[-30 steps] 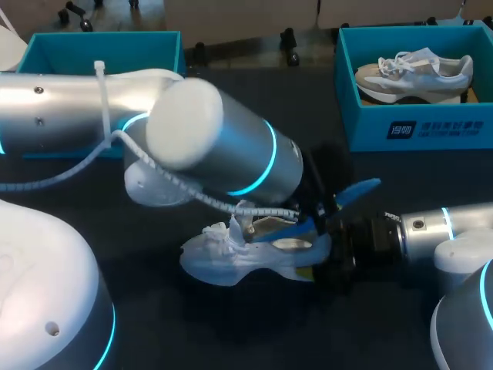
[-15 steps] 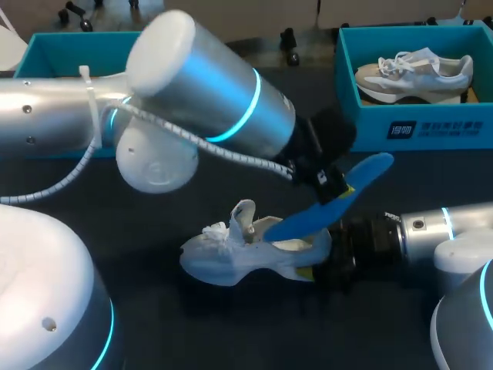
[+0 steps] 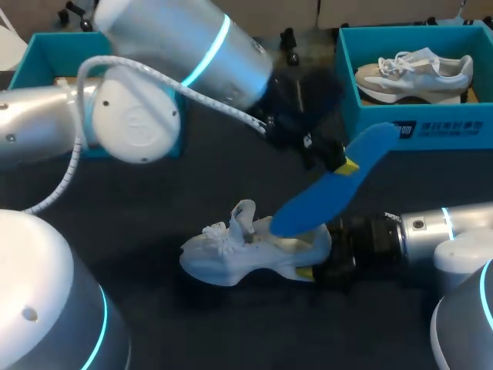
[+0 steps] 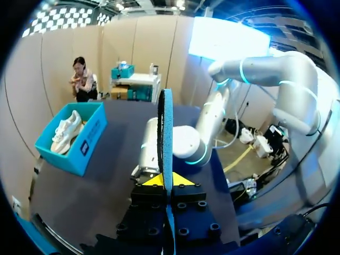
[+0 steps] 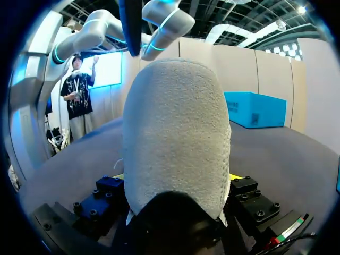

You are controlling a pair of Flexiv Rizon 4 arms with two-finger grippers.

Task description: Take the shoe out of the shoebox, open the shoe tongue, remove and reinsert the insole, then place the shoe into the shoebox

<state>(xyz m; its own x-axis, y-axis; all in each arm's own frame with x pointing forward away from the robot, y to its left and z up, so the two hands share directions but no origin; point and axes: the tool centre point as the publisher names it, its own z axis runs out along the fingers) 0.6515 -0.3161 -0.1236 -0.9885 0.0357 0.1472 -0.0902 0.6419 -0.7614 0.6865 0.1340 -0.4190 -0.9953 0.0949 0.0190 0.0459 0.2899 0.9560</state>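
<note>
the white shoe (image 3: pixel 246 250) is seen lying on the dark surface (image 3: pixel 154 208) in front of the robot, well apart from the teal shoebox (image 3: pixel 416 127) at the far right, in which a second shoe (image 3: pixel 412 71) is kept. the shoe's heel is pinched between the fingers of the right tool (image 3: pixel 312 260), and in the right wrist view the heel (image 5: pixel 178 133) is seen filling the space between the yellow tips. the blue insole (image 3: pixel 331 193) is gripped near its middle by the left tool (image 3: pixel 339 163); in the left wrist view it (image 4: pixel 164 133) is seen edge-on, clamped between the two tips. the insole is held slanted above the shoe, with its lower end over the opening; whether that end touches the shoe cannot be told. the tongue (image 3: pixel 243 216) is seen standing up and pulled forward. the step in hand is judged to be the removal of the insole, nearly completed, with reinsertion due next. for this to be done well, the heel should be kept firmly held so that the shoe is not dragged or tipped, and the insole should be drawn clear along its own length rather than twisted. for reinsertion, the toe end should be led in low under the raised tongue and slid towards the toe, and the heel end pressed flat last, since a folded insole is the likeliest fault.
</note>
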